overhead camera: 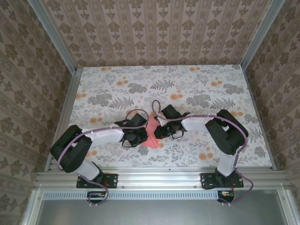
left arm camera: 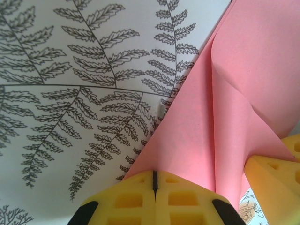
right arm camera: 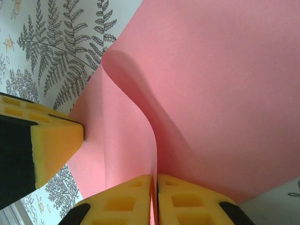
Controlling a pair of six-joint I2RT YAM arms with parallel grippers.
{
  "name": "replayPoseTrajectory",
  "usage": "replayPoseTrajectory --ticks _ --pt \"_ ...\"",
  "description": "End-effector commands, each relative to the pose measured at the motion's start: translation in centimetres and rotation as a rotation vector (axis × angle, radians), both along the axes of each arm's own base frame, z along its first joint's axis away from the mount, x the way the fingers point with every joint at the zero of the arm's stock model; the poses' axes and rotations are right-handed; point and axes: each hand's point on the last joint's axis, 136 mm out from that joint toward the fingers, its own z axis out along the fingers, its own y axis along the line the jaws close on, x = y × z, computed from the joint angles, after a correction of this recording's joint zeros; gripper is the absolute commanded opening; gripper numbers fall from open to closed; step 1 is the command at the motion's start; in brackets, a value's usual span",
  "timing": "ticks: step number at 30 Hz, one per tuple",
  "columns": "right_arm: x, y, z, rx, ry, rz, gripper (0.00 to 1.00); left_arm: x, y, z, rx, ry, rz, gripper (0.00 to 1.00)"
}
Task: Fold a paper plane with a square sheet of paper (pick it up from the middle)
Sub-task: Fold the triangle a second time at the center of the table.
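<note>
Square sheet of paper [right arm camera: 225, 93] salmon-pink, buckled; left gripper [left arm camera: 154, 177] pressing it down, right gripper [right arm camera: 155, 182] pinching it.

Salmon-pink square sheet of paper [left arm camera: 197, 140], yellow tool pads [left arm camera: 129, 199], grey-fern orange-flower table [overhead camera: 197, 79]

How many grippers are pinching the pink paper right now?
1. The left gripper is shut and only presses on the pink paper from above, the right gripper pinches it from the right, facing each other.

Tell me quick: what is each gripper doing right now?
Left gripper: closed, pressing down on the pink sheet near its edge.
Right gripper: nearly closed, pinching the same pink sheet where it bends upward.
</note>
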Motion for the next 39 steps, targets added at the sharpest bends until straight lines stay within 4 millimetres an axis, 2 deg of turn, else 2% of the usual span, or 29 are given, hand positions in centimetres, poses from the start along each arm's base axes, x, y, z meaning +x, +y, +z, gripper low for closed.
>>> replayPoseTrajectory --ticks 1,7,14,21,32,39 --pt "-1.0 0.0 -0.2 -0.001 0.025 0.019 0.13 -1.0 1.7 -0.7 0.086 0.027 -0.002 0.0" --pt "-1.0 0.2 0.2 0.007 0.025 0.024 0.13 -0.9 1.7 -0.7 0.086 0.026 -0.003 0.0" --pt "-1.2 0.1 -0.3 -0.008 0.045 0.026 0.13 -0.9 1.7 -0.6 0.085 0.026 -0.001 0.0" --pt "-1.1 0.2 1.2 0.007 0.01 0.023 0.13 -0.9 1.8 -0.7 0.091 0.026 0.002 0.0" --pt "-1.1 0.0 1.3 0.003 0.002 0.012 0.12 -0.9 1.8 -0.6 0.09 0.026 0.004 0.0" --pt "-1.3 -0.2 0.0 -0.022 0.026 0.013 0.12 -0.9 1.6 -0.5 0.088 0.025 -0.001 0.0"
